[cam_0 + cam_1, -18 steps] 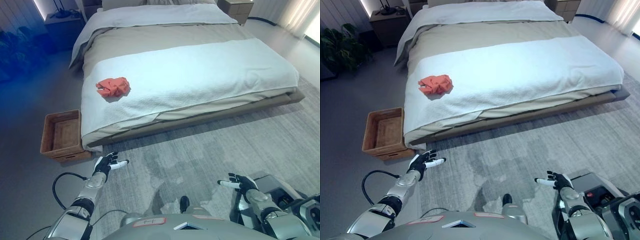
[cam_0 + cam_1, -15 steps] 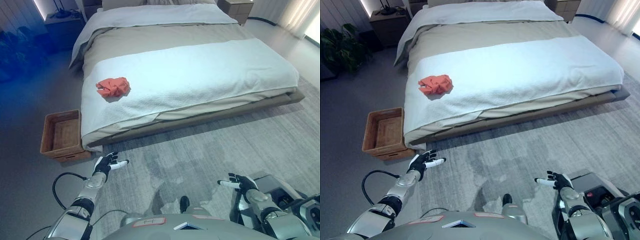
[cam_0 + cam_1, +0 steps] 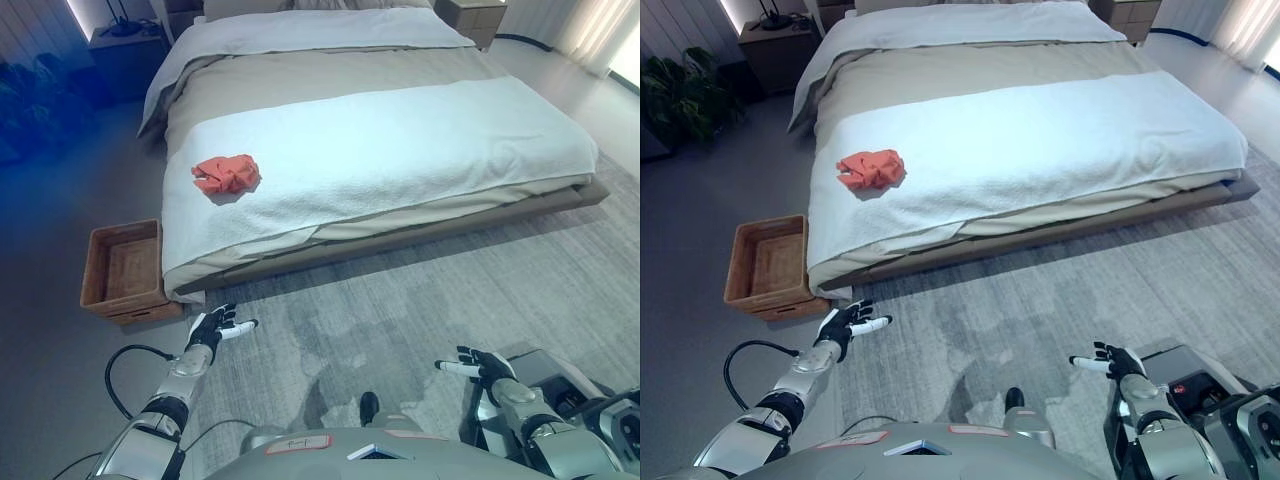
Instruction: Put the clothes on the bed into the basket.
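A crumpled orange-red garment (image 3: 226,173) lies on the white blanket near the left edge of the bed (image 3: 420,140). A brown wicker basket (image 3: 122,270) stands empty on the floor beside the bed's left front corner. My left hand (image 3: 212,328) is open, held low over the rug just below and right of the basket. My right hand (image 3: 480,366) is open, low at the lower right over the rug. Both hands are empty and well short of the bed.
A grey rug (image 3: 420,290) covers the floor between me and the bed. A dark nightstand (image 3: 778,45) and a potted plant (image 3: 680,95) stand at the far left. A second nightstand (image 3: 472,15) is at the bed's far right.
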### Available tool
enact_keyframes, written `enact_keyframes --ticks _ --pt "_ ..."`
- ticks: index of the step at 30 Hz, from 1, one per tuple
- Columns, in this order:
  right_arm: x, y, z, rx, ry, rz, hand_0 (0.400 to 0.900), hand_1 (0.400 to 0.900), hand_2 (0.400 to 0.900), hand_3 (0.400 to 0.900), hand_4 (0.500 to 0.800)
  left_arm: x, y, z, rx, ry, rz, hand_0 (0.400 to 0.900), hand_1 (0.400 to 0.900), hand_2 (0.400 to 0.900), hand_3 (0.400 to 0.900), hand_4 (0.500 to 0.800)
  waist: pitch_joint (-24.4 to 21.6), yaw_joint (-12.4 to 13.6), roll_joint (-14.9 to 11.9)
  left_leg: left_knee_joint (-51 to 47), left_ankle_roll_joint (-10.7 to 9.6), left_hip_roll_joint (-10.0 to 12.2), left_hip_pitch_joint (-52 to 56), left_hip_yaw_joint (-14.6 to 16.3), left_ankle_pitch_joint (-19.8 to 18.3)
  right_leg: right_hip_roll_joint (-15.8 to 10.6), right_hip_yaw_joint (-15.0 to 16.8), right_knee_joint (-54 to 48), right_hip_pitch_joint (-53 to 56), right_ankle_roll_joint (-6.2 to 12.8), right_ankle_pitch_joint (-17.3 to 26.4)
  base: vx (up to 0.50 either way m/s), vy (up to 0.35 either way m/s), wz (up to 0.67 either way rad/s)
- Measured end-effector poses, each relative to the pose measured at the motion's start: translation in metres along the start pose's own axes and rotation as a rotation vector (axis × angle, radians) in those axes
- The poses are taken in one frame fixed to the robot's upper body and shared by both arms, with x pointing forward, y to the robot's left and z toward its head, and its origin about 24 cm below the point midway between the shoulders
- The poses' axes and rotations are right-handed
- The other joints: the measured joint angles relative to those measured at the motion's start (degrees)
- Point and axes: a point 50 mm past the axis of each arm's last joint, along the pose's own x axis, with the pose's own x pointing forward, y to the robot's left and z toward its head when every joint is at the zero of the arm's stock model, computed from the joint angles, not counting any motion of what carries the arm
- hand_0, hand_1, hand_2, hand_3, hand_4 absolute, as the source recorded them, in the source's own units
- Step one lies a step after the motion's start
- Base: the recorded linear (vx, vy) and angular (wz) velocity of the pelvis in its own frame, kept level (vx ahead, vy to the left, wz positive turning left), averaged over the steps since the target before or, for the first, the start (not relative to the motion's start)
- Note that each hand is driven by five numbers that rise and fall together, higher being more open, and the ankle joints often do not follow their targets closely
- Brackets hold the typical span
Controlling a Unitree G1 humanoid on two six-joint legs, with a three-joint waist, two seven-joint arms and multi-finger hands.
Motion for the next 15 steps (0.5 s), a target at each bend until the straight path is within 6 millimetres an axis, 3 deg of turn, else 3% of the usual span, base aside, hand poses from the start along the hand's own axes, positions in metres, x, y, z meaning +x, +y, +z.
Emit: enact_keyframes --ticks 8,15 --pt "0.0 0.0004 -0.0005 0.028 0.001 -0.001 0.9 0.9 0.9 0.9 0.8 -0.0009 0.0023 -0.0076 0.002 0.033 0.011 0.9 0.9 0.9 0.9 0.8 0.04 0.0 -0.14 -0.03 -0.17 -0.19 -0.5 -0.04 -0.12 -0.14 0.06 0.06 -0.15 0.02 0.01 0.0 0.035 0.05" --pt "0.0009 0.007 0.001 0.035 -0.002 0.018 0.9 0.9 0.9 0.9 0.8 -0.001 0.003 -0.0085 0.003 0.037 0.016 0.9 0.9 0.9 0.9 0.8 0.45 0.08 -1.11 -0.07 -0.15 -1.79 -0.97 -0.05 -0.12 -1.71 0.53 1.55 -1.39 0.15 0.09 0.0 0.115 0.01"
